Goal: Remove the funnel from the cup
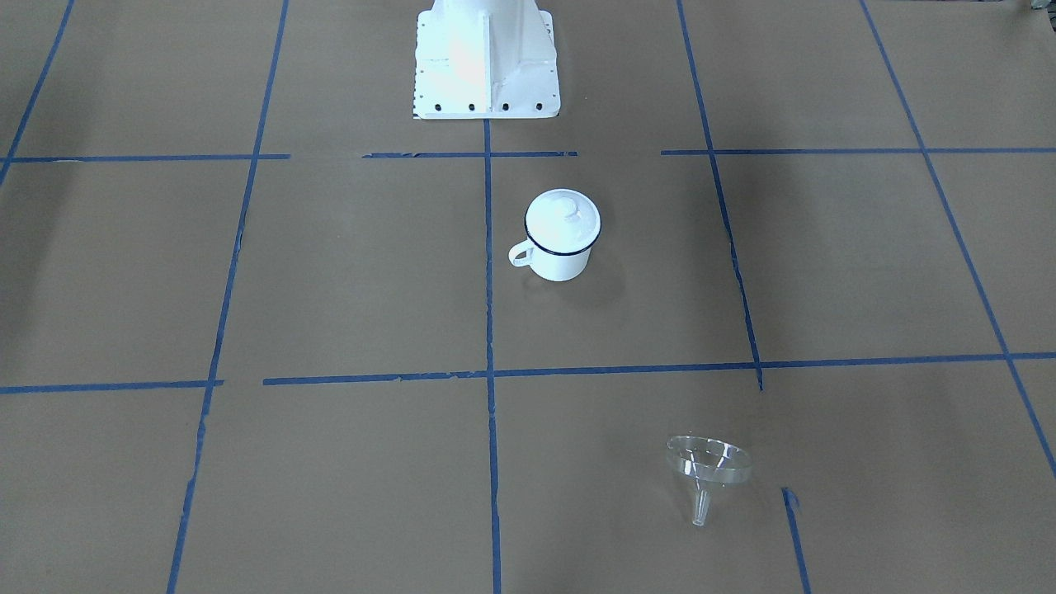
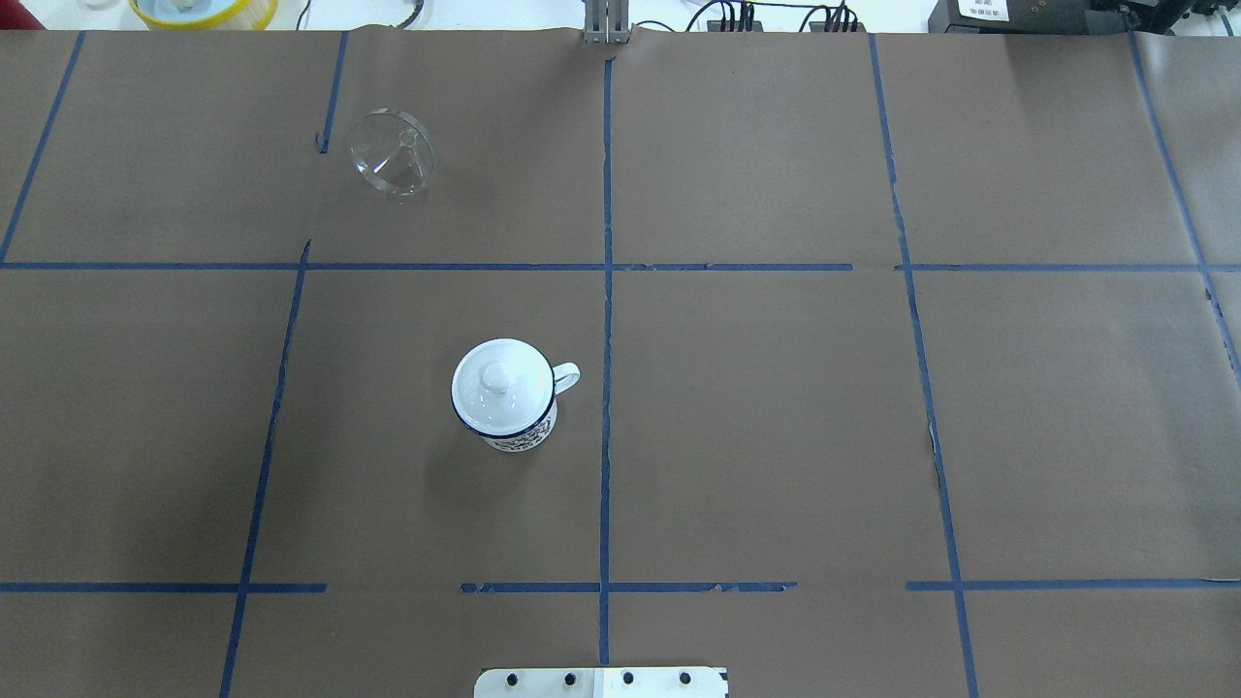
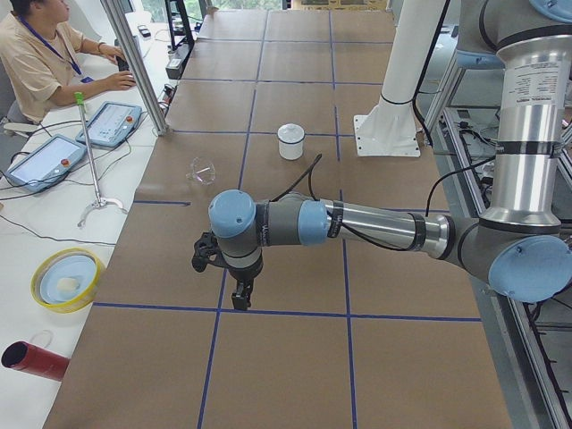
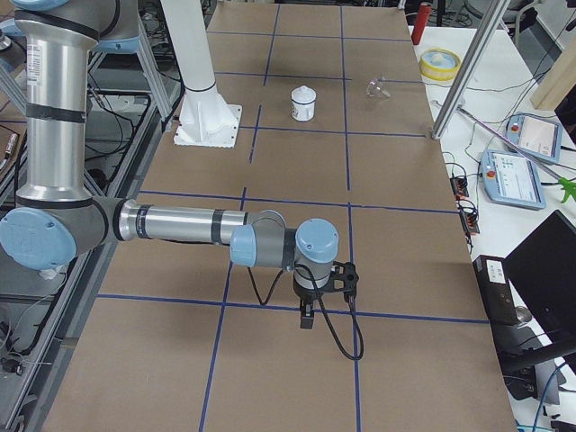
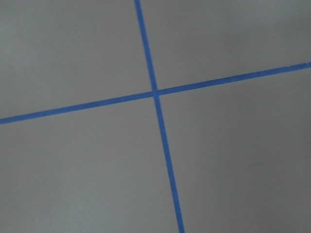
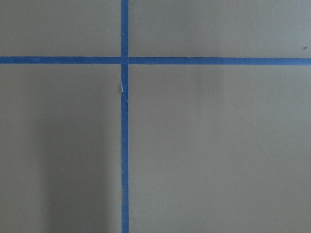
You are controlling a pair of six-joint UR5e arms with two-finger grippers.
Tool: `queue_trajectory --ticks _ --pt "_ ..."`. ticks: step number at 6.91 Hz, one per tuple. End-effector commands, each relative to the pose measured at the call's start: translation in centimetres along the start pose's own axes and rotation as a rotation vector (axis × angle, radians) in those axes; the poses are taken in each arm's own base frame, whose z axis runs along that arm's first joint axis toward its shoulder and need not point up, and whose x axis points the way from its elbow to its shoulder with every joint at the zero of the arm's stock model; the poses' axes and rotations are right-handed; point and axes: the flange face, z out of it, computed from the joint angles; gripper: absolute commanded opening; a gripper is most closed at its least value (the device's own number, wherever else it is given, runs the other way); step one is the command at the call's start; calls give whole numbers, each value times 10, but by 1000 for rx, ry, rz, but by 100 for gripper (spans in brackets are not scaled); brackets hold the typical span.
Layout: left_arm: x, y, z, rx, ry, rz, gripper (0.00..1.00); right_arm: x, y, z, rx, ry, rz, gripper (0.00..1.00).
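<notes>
The cup [image 2: 506, 419] stands upright near the table's middle, handle toward the centre line, with a white domed lid [image 2: 501, 386] on top. The clear funnel [image 2: 393, 155] lies on its side on the paper, well apart from the cup, in the far left part of the overhead view. The same pair appears as cup [image 1: 559, 257] and funnel [image 1: 708, 466] in the front-facing view. My left gripper [image 3: 241, 299] shows only in the exterior left view, well above the table; I cannot tell its state. My right gripper [image 4: 307, 319] shows only in the exterior right view; likewise I cannot tell.
The white post stands at the table's robot-side edge. A yellow bowl [image 3: 66, 279] and a red cylinder [image 3: 34, 360] lie on the side bench, where a person [image 3: 40, 54] sits at teach pendants [image 3: 112, 123]. Blue tape lines grid the brown paper.
</notes>
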Motion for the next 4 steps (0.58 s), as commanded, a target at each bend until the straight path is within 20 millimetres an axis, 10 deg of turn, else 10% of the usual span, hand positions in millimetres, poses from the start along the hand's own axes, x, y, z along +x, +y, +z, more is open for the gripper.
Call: queue_trajectory --ticks 1,4 --pt "-6 3 3 -2 2 -1 100 0 0 0 0 0 0 100" --pt "-6 2 5 -5 3 -1 100 0 0 0 0 0 0 100"
